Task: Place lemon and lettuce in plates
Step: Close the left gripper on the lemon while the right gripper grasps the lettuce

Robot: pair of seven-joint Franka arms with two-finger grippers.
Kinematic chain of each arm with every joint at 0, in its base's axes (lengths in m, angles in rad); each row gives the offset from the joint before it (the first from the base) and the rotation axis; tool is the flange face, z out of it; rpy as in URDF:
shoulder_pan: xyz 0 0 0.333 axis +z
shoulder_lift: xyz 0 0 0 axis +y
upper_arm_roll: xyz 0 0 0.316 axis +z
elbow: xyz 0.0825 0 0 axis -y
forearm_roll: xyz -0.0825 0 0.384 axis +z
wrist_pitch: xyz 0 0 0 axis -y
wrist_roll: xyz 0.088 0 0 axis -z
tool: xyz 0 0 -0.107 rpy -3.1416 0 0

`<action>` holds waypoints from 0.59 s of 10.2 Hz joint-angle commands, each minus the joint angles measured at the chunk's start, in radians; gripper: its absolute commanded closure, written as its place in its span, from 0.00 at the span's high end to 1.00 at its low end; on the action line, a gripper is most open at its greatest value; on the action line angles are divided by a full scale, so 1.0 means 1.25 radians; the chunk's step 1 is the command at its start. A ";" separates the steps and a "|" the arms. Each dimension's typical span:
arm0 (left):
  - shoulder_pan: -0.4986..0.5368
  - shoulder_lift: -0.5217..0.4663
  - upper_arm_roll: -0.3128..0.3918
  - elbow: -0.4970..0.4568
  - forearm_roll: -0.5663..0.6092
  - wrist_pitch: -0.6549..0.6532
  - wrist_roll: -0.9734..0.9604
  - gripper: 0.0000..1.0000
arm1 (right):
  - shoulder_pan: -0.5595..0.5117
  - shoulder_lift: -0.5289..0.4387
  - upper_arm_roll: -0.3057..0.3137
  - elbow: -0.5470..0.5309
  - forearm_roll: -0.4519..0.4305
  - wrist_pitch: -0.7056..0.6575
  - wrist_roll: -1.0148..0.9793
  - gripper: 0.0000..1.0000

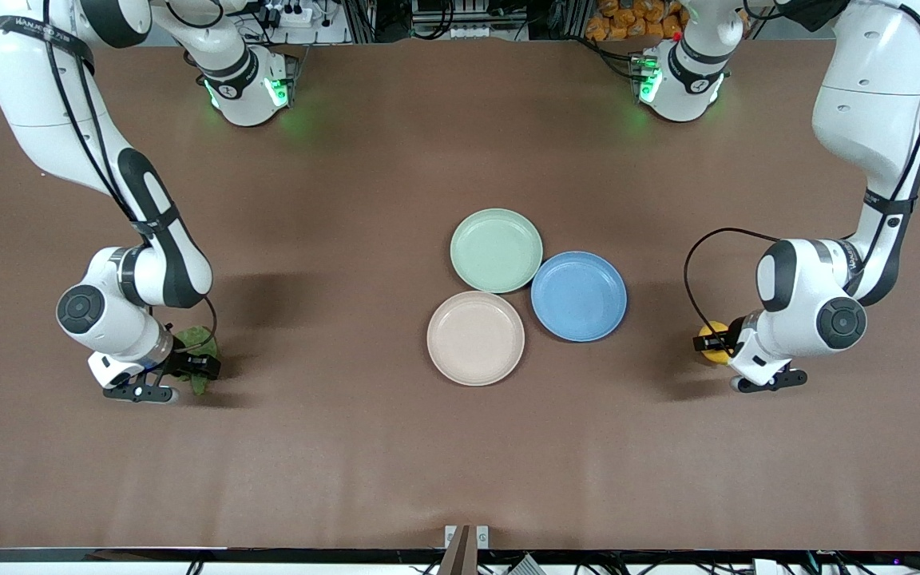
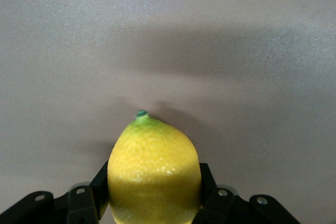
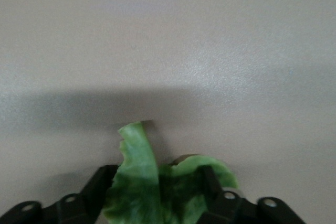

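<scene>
Left tool (image 1: 717,342) closes on lemon (image 1: 714,331), lower right of frame; right tool (image 1: 188,369) closes on lettuce (image 1: 198,342), lower left. Lift clear of desk (image 1: 348,200), carry each toward mint plate (image 1: 497,249) and beige plate (image 1: 475,338) at centre, skip blue plate (image 1: 579,296).

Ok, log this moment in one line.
left hand: closing on lemon | right hand: closing on lettuce | plates: empty

Left gripper (image 1: 717,342) at lemon (image 1: 713,334); right gripper (image 1: 192,369) at lettuce (image 1: 200,342).
</scene>
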 commanded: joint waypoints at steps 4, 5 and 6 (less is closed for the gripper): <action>-0.070 -0.005 -0.003 0.092 0.017 0.008 -0.075 0.00 | -0.005 -0.052 0.009 -0.006 -0.002 -0.046 -0.003 0.00; -0.085 -0.006 -0.003 0.108 0.015 0.008 -0.092 0.00 | -0.005 -0.078 0.009 0.008 -0.002 -0.112 0.001 0.00; -0.099 -0.008 -0.004 0.114 0.006 0.008 -0.129 0.00 | -0.005 -0.109 0.010 0.022 -0.001 -0.182 0.002 0.00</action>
